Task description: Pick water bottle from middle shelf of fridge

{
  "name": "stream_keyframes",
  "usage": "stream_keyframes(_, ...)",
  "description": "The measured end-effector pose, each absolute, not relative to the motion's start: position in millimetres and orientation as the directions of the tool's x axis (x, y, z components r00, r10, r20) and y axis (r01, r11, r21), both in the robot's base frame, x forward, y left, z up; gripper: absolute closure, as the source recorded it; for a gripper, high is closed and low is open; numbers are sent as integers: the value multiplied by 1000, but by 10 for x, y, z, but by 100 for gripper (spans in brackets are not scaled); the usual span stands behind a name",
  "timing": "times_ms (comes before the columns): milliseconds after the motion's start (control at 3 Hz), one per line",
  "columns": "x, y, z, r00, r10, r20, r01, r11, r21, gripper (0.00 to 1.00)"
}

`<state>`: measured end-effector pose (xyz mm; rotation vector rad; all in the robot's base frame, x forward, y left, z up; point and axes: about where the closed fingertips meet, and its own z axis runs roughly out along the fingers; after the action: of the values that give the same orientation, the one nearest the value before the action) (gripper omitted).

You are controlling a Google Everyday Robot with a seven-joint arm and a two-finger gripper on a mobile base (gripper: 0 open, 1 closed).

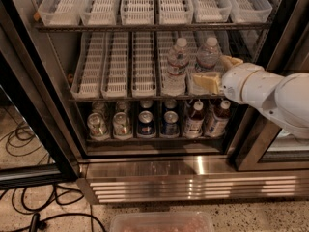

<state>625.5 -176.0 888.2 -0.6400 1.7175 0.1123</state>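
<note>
Hovering beside ribbed clear water bottle, blocky cream claw

Gripper mid-right, fingers apart

Two water bottles, four front-row cans, two brown bottles, one end effector at the right one.

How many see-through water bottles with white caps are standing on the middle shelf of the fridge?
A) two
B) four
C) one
A: a left water bottle and a right water bottle, both clear ribbed plastic with white caps, stand on the middle shelf of white slotted trays. The pincer is right at the right water bottle.
</note>
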Motion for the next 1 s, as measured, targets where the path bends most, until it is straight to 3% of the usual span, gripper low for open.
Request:
stream_keyframes(667,6611,-1776,8782,-84,-341,-936,-463,846,-267,38)
stream_keyframes(1000,6655,-1758,8762,-86,-337,-938,-469,844,-260,57)
